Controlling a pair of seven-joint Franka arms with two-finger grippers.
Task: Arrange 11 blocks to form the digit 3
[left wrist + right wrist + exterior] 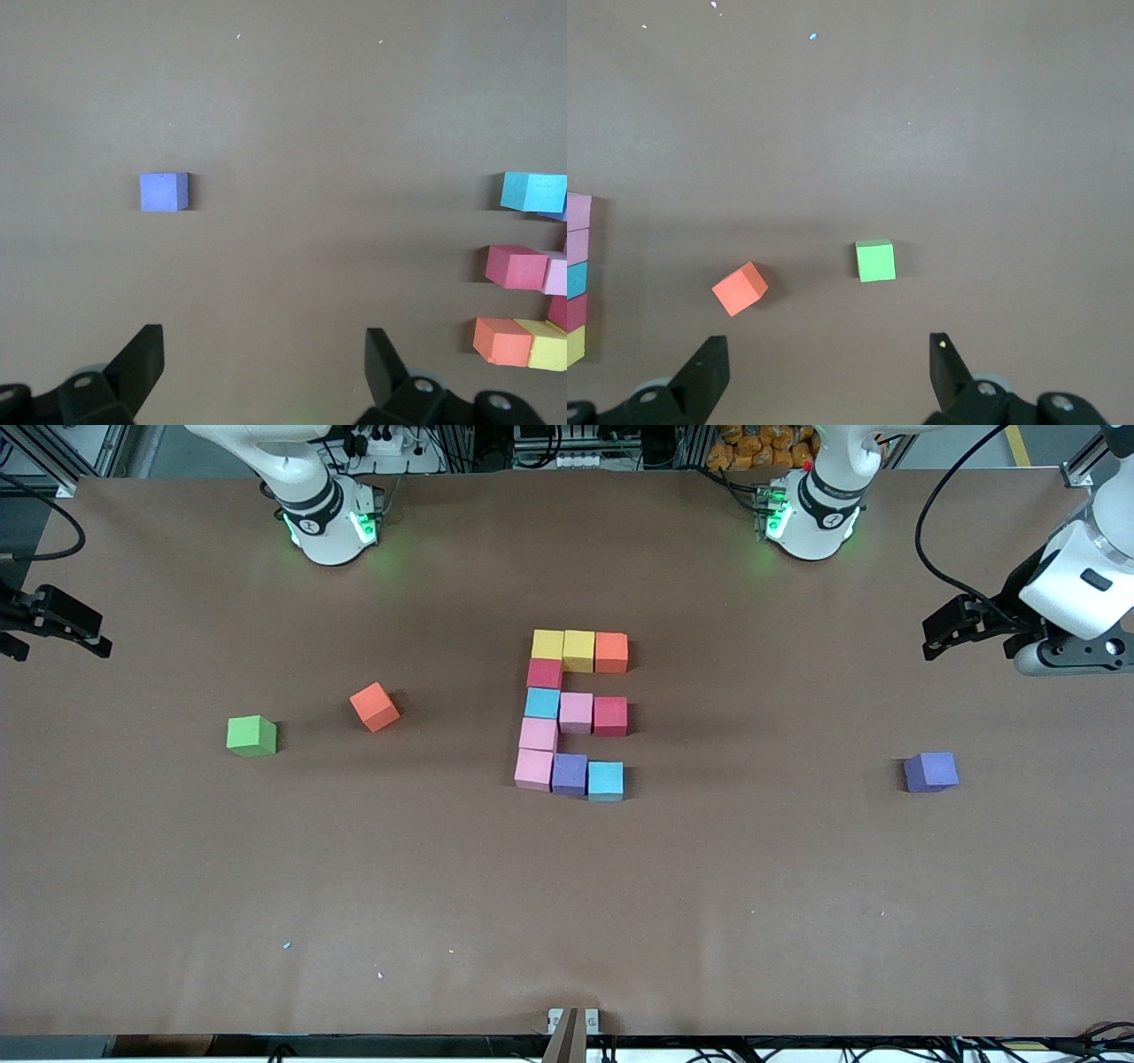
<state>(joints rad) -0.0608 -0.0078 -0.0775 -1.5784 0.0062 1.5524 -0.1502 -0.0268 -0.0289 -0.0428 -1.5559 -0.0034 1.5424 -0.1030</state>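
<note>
Nearest the front camera: the light blue cube (605, 781) that ends the lowest bar of the digit 3 (567, 713). It sits a touch nearer the camera than its purple neighbour (570, 773), so that bar is slightly stepped.

Right gripper (58, 638): over the worktop (567, 912) at the right arm's end, jaws wide, holding nothing. This arm waits. Its wrist view shows the same wide gripper (830, 367) with the green cube, the loose orange cube and the figure's edge in view.

Green cube (252, 736): alone, well apart from the figure, no part of it.

Loose orange cube (375, 707): beside the green one, turned at an angle, between it and the figure.

Count the figure yourself: eleven cubes, all touching. The five-cube column runs along the side toward the right arm's end, and three three-cube bars point toward the left arm's end (so it reads as a 3 from the robots' side).

Judgement: placing looks finished and this is the check step. At most, the next move calls for a light nudge to square the stepped light blue cube. Come in from the camera side with narrowed jaws so you do not shove the purple neighbour.

Loose purple cube (930, 771): alone toward the left arm's end, well apart from the figure. Nothing stands in the way.

Left gripper (943, 633): over the left arm's end, jaws wide and empty, also seen in its wrist view (264, 363).
</note>
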